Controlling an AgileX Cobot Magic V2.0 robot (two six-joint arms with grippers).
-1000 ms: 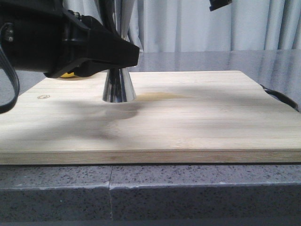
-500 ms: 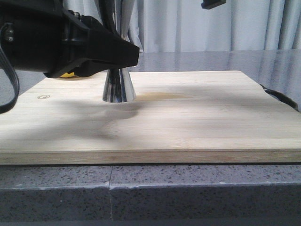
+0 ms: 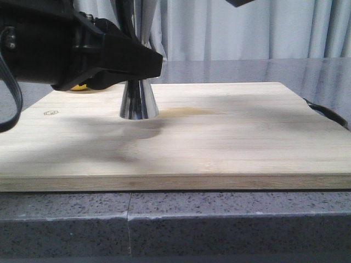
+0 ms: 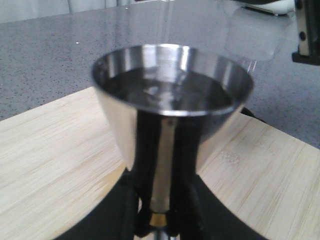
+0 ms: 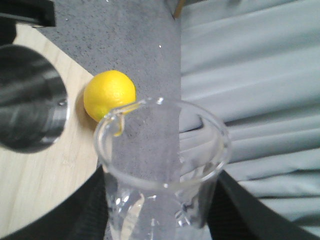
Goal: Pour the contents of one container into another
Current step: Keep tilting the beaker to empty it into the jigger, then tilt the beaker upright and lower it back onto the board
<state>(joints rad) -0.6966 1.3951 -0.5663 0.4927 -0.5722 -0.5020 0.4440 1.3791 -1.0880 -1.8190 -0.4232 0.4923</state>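
Observation:
The steel jigger [image 3: 139, 101] stands on the wooden board [image 3: 219, 137], and my left gripper [image 4: 159, 220] is shut on its narrow waist by the gold band. Its upper cup [image 4: 172, 95] shows bare, dark steel inside. The clear glass beaker [image 5: 162, 165] sits between the fingers of my right gripper [image 5: 160, 220], which is shut on it. It is held in the air and tilted, its spout [image 5: 117, 117] on the side toward the jigger [image 5: 27, 105]. In the left wrist view the beaker [image 4: 250, 35] shows faintly above and beyond the cup's rim. Only a tip of the right gripper [image 3: 238, 2] shows in the front view.
A yellow lemon [image 5: 109, 95] lies at the board's back edge, close to the jigger, and peeks out under the left arm [image 3: 81, 86]. A black strap [image 3: 326, 114] lies off the board's right edge. Grey curtains hang behind the stone counter [image 3: 219, 219].
The right gripper has turned, and its tip has shifted slightly left in the front view, almost out of the top edge. The left arm and the jigger have not moved.

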